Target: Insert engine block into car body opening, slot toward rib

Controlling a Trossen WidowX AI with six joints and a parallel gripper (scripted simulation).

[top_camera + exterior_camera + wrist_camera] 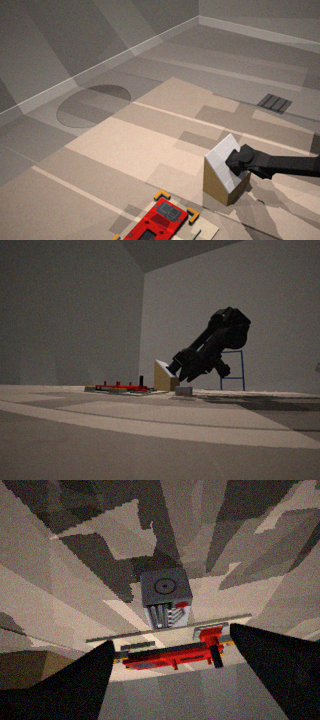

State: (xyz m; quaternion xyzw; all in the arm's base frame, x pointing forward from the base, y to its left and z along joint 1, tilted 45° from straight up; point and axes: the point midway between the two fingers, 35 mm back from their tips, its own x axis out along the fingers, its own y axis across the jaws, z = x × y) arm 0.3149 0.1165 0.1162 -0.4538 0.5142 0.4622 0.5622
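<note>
The engine block (183, 391) (166, 592) is a grey block standing on the table beside the pale base board, outside the car body. In the wrist view its top shows a ring mark, and the side toward the car shows stripes and a red spot. The red car body (139, 227) (121, 387) (150, 658) lies on the board; its dark opening (147, 234) is partly cut off in the top view, with no block seen in it. My gripper (184, 381) (172, 637) is open and empty, above and behind the block. The rib cannot be made out.
A wooden wedge with a white sloping face (214, 178) (161, 380) (22, 670) stands close beside the arm. Orange corner brackets (162, 193) surround the car on the base board (210, 228). A black post (141, 380) rises at the car's end. A blue frame (242, 369) stands behind.
</note>
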